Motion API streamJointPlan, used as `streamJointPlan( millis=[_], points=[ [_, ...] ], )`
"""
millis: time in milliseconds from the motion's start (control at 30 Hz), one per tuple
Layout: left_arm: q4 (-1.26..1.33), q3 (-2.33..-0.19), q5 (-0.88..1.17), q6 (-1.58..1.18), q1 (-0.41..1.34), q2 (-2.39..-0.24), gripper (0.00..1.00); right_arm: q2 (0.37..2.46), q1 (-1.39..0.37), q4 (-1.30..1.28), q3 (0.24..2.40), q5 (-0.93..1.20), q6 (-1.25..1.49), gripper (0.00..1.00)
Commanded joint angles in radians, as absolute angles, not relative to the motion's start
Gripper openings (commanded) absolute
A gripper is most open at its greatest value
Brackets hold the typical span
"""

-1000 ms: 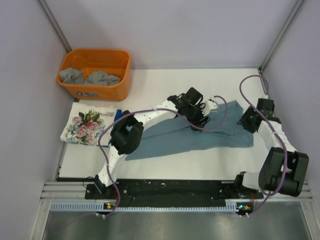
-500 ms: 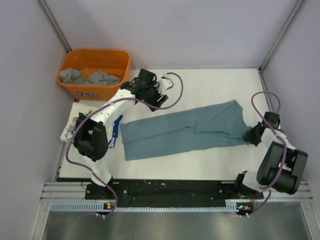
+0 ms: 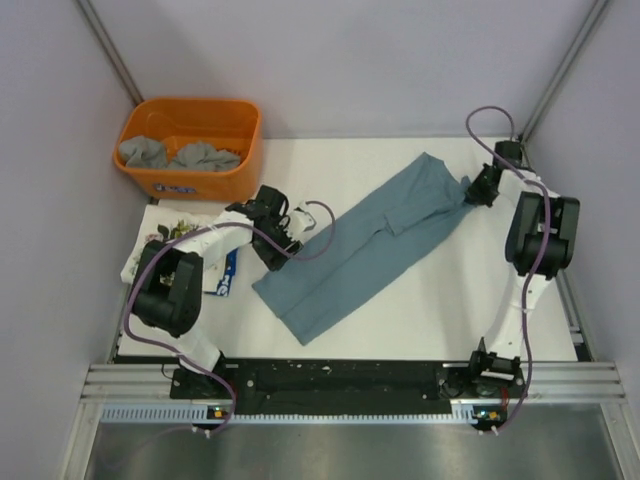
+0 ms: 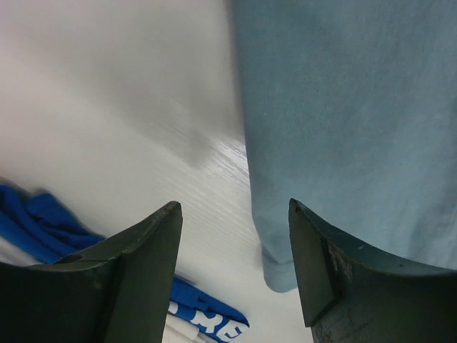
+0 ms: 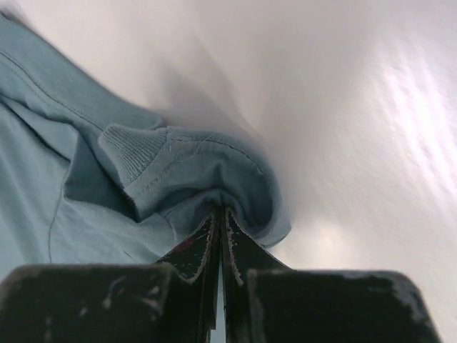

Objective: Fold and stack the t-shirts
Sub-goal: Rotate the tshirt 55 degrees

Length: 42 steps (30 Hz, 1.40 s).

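Observation:
A dusty blue-grey t-shirt (image 3: pixel 375 245) lies stretched diagonally across the white table, from near left to far right. My right gripper (image 3: pixel 470 192) is shut on its far right end, the collar bunched around the fingertips (image 5: pixel 221 214). My left gripper (image 3: pixel 283 253) is open just left of the shirt's near left edge; in the left wrist view the shirt's corner (image 4: pixel 282 275) lies between the fingers (image 4: pixel 314 271) and the table. A folded white floral t-shirt (image 3: pixel 168 250) lies at the left. Grey shirts (image 3: pixel 180 155) sit in the orange tub.
The orange tub (image 3: pixel 190 118) stands at the far left corner. A blue printed label (image 4: pixel 207 314) lies at the floral shirt's edge beside my left gripper. Grey walls close in on both sides. Bare table (image 3: pixel 450 300) lies near right of the shirt.
My right gripper has pulled the shirt's right end away to the far right corner, so the shirt now lies diagonal. My left gripper has come down from the middle of the table to the shirt's left edge.

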<state>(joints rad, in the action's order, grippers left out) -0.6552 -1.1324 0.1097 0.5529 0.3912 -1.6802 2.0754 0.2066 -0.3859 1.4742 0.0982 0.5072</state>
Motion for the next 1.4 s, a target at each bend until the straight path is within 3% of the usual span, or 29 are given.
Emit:
streamJointPlan(
  millis=[0, 233, 367, 467, 567, 700, 867, 1167, 1233, 1367],
  points=[
    [-0.584, -1.078, 0.100, 0.542, 0.397, -1.690, 0.65, 2.230, 0.138, -0.497, 1.707, 0.041, 0.506, 0.00],
    [-0.594, -0.924, 0.040, 0.613, 0.612, -1.666, 0.63, 2.449, 0.129, -0.594, 2.109, 0.106, 0.414, 0.00],
    [-0.658, -0.858, 0.141, 0.634, 0.718, -1.609, 0.63, 2.531, 0.129, -0.611, 2.284, 0.092, 0.373, 0.00],
    [-0.686, -0.856, 0.216, 0.618, 0.739, -1.566, 0.62, 2.563, 0.129, -0.611, 2.361, 0.106, 0.328, 0.15],
    [-0.709, -0.883, 0.163, 0.614, 0.720, -1.513, 0.63, 2.528, 0.129, -0.609, 2.382, 0.135, 0.264, 0.30],
    [-0.776, -0.948, 0.124, 0.643, 0.678, -1.419, 0.66, 2.393, 0.129, -0.607, 2.326, 0.140, 0.175, 0.42],
    [-0.888, -1.041, 0.211, 0.705, 0.672, -1.350, 0.67, 2.085, 0.097, -0.530, 2.059, 0.283, 0.095, 0.50],
    [-0.856, -0.835, 0.500, 1.014, 0.670, -1.227, 0.69, 1.286, -0.179, 0.193, 0.999, 0.584, -0.092, 0.56],
    [-0.822, -0.789, 0.502, 1.087, 0.670, -1.215, 0.70, 1.194, -0.265, 0.187, 0.887, 0.591, -0.174, 0.57],
    [-0.730, -0.707, 0.492, 1.163, 0.670, -1.206, 0.71, 1.062, -0.492, -0.122, 0.818, 0.604, -0.472, 0.56]
  ],
)
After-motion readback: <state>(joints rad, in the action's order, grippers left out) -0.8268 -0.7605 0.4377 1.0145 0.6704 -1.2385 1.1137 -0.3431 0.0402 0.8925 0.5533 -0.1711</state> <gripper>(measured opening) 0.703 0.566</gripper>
